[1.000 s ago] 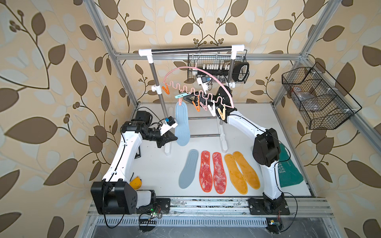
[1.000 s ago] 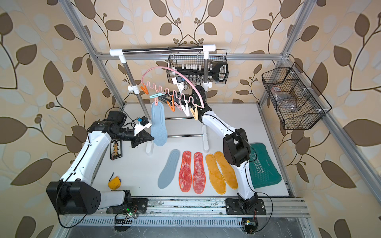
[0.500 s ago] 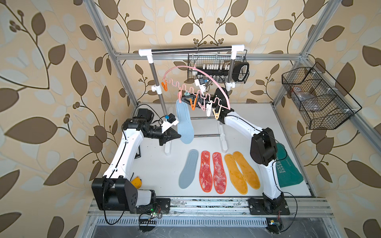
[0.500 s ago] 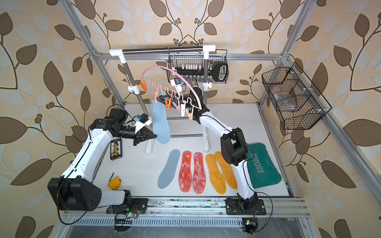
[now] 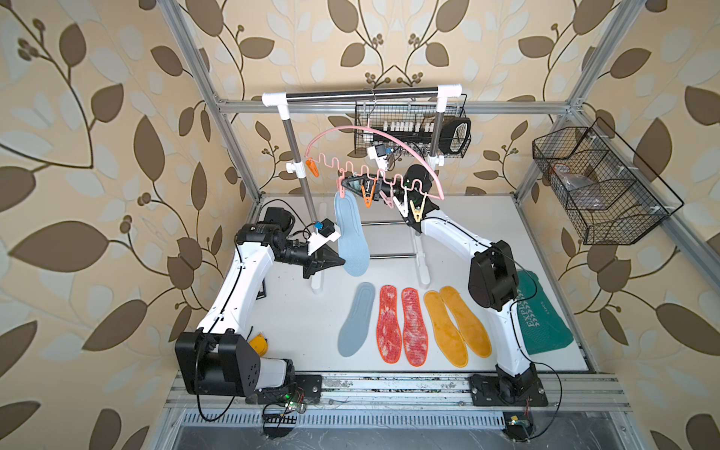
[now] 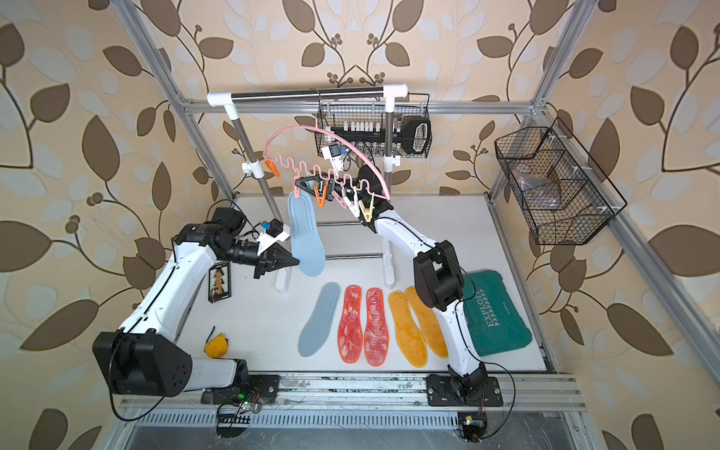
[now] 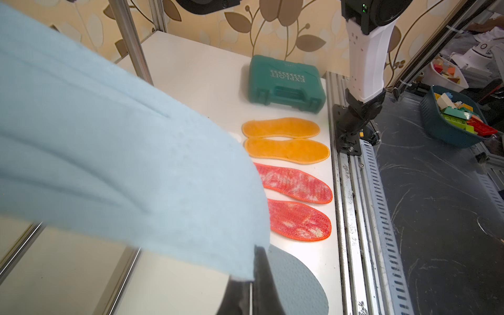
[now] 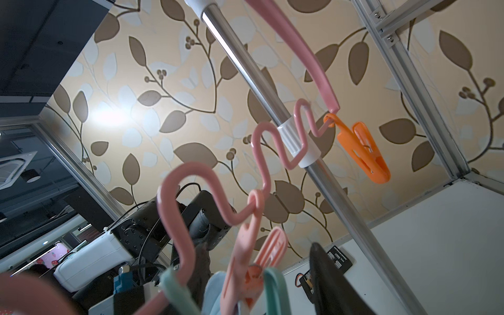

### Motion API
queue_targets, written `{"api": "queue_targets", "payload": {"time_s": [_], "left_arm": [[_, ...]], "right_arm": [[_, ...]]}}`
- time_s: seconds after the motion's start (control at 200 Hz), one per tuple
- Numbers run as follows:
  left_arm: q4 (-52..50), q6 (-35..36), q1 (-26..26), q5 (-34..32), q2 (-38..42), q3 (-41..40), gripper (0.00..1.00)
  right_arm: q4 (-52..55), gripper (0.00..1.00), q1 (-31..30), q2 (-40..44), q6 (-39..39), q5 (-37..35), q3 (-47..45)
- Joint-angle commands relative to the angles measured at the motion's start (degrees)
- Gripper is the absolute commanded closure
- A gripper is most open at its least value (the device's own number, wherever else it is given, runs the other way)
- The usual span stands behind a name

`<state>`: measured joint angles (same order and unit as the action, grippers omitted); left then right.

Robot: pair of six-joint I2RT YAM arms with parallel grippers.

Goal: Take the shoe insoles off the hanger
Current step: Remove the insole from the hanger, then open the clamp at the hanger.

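Observation:
A pink hanger [image 5: 350,127] [image 6: 311,127] [image 8: 321,79] hangs from the steel rack. One grey-blue insole [image 5: 350,237] [image 6: 307,237] [image 7: 122,150] dangles from its pink clip [image 5: 342,190] [image 8: 245,259]. My left gripper [image 5: 339,262] [image 6: 294,262] [image 7: 252,270] is shut on that insole's lower edge. My right gripper [image 5: 356,183] [image 6: 309,182] [image 8: 259,253] is up at the wavy rail, jaws apart on either side of the pink clip. On the table lie a second grey-blue insole [image 5: 356,319], a red-and-white pair [image 5: 401,325] and an orange-yellow pair [image 5: 456,325].
Several empty clips hang along the rail, among them an orange one [image 5: 313,168] [image 8: 362,150]. A green case [image 5: 541,319] lies behind my right arm. Wire baskets hang at the back [image 5: 413,132] and on the right [image 5: 600,187]. A yellow tape measure [image 5: 258,345] sits by my left base.
My right gripper has slid left along the rail to the pink clip, and its jaws have narrowed a little. The left gripper and the insole's lower end have shifted slightly right.

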<state>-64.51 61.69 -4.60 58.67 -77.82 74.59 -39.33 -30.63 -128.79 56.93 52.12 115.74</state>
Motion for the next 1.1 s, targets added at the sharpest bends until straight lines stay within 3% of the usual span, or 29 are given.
{"api": "queue_targets", "payload": {"time_s": [0.0, 0.29, 0.77, 1.095], "left_arm": [[-3.05, 1.78, -0.50, 1.61, -0.56, 0.98, 1.00], [-3.86, 2.27, -0.50, 1.66, -1.28, 1.34, 1.00], [-5.68, 4.18, -0.50, 0.74, -3.49, 3.91, 1.00], [-7.29, 5.72, -0.50, 0.74, -4.36, 4.52, 1.00]], "right_arm": [[-2.72, 0.42, -0.29, -1.20, 1.83, 0.15, 2.21], [-2.77, 0.42, -0.55, -3.44, 5.68, 1.67, 5.91], [-0.96, 0.38, -1.28, -3.71, 5.66, 4.39, 6.82], [-4.53, 0.55, -1.20, -3.87, 7.36, 5.16, 7.66]]}}
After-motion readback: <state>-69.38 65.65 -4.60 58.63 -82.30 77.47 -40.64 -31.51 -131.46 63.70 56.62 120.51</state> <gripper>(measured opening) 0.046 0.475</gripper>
